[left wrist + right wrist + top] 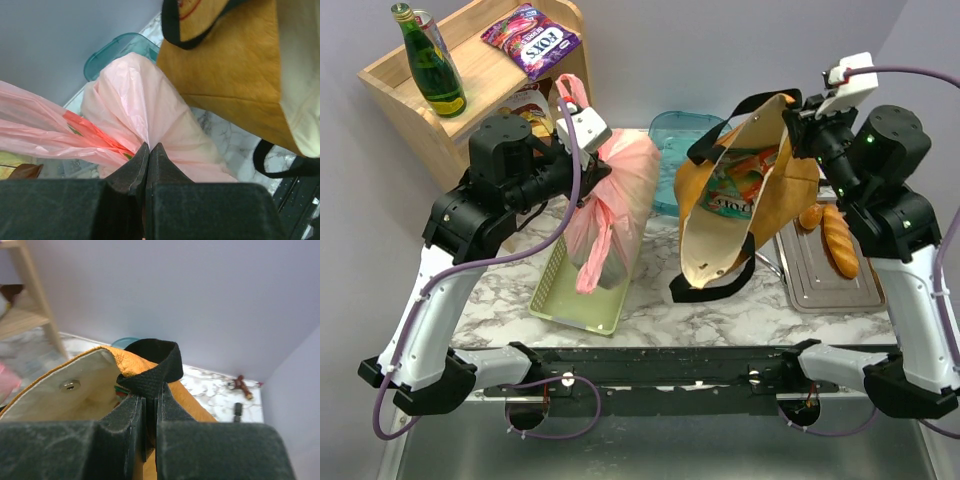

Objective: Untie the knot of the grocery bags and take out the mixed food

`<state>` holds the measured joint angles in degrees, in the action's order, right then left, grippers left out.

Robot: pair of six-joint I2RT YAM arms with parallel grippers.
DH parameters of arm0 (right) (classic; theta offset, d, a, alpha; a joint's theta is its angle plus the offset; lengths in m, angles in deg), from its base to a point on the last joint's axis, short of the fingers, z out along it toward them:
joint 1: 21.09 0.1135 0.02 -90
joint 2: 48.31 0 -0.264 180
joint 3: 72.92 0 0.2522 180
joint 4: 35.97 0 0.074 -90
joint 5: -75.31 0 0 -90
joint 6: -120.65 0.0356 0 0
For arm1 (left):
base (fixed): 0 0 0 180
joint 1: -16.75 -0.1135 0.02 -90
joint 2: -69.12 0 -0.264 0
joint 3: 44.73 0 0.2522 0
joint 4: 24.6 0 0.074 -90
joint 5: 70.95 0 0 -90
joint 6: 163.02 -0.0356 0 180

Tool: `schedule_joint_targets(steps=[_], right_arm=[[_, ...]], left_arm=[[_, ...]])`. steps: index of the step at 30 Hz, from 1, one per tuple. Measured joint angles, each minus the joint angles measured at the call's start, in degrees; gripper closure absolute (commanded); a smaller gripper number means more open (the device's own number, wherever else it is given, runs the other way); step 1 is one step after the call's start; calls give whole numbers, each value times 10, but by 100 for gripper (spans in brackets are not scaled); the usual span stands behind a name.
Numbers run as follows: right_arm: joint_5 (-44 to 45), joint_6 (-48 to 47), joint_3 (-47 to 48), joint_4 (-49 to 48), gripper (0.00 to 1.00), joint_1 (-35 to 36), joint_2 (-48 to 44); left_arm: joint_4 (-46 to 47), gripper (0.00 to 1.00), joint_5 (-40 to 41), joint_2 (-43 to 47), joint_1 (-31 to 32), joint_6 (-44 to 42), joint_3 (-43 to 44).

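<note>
Left gripper (148,149) clamps the pink bag's (145,95) twisted neck; right gripper (150,397), at 3 o'clock, clamps the tote (127,362) strap (152,357). Neither bag looks emptied: packets (735,185) sit inside the tote.

The bag (620,190) left of the tote (800,185) is thin, glossy, crinkled pink plastic. The tote is matt mustard cloth, its strap (150,367) coarse black webbing, its snap (69,385) shiny metal. Right of the tote, a dull metal tray (830,292); beneath, a glossy marbled table (740,315).

left arm (425,310) and right arm (920,300) — white shells, black joints, purple cables (490,262), matte black jaws
</note>
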<state>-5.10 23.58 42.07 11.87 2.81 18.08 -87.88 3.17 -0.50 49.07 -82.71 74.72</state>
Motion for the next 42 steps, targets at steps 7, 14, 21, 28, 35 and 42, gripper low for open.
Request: schedule_joint_targets(steps=[7,14,21,28,35,42], right_arm=[[58,-57,0,-81,99,-34,73],[1,-13,70,-96,99,-208,194],[-65,24,139,-122,99,-322,296],[-71,25,150,-169,86,-368,393],[-129,23,143,-160,24,-367,429],[-201,-9,122,-117,0,-367,381]], left_arm=[[2,100,-61,3,1,-2,-33],[4,100,-88,3,1,-12,-60],[9,100,-98,7,0,-29,-88],[18,100,-126,5,5,-38,-118],[37,100,-139,-6,73,-39,-168],[93,100,-140,-71,117,29,-182]])
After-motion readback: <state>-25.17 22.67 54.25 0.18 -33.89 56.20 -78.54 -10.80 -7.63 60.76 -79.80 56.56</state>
